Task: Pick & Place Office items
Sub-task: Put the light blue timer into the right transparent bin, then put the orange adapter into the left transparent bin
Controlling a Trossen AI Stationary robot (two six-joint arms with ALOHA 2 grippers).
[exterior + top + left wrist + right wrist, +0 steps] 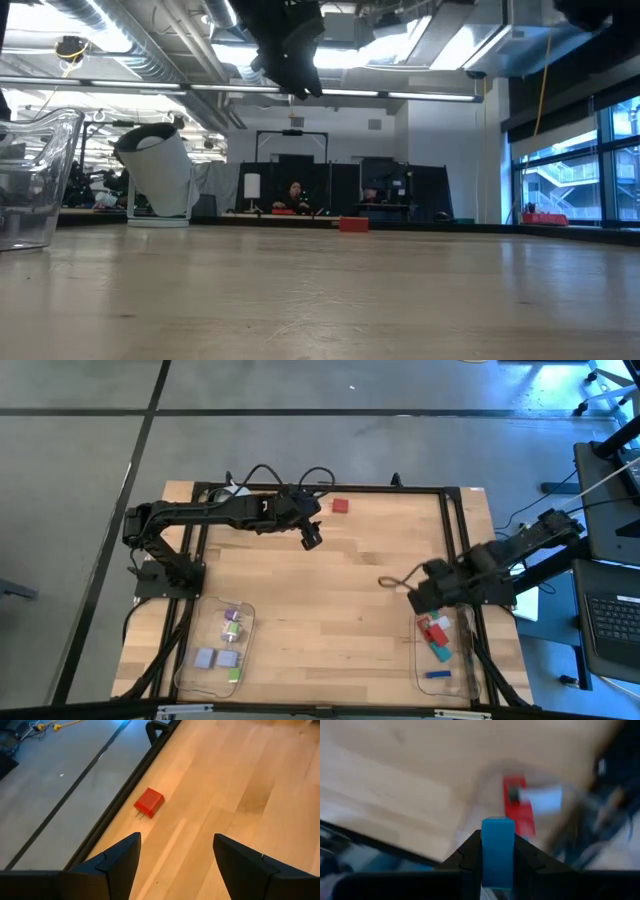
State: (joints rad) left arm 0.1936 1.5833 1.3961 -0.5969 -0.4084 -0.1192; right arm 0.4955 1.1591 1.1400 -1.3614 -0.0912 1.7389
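High view: left tray [186,660] holds lavender and green pieces [231,630]; right tray [470,660] holds red, teal, blue pieces [436,637]. Left pincer [175,851] open, empty; right pincer [497,851] clamps blue piece [497,847].

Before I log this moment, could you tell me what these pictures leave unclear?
- Right gripper: shut on a blue piece; its shape is hidden between the fingers.
- Right tray: motion blur in the right wrist view smears its contents.
- Left tray: pieces too small to identify in the high view.
- Left gripper: open, off to the side of the red block; fingertips in view.
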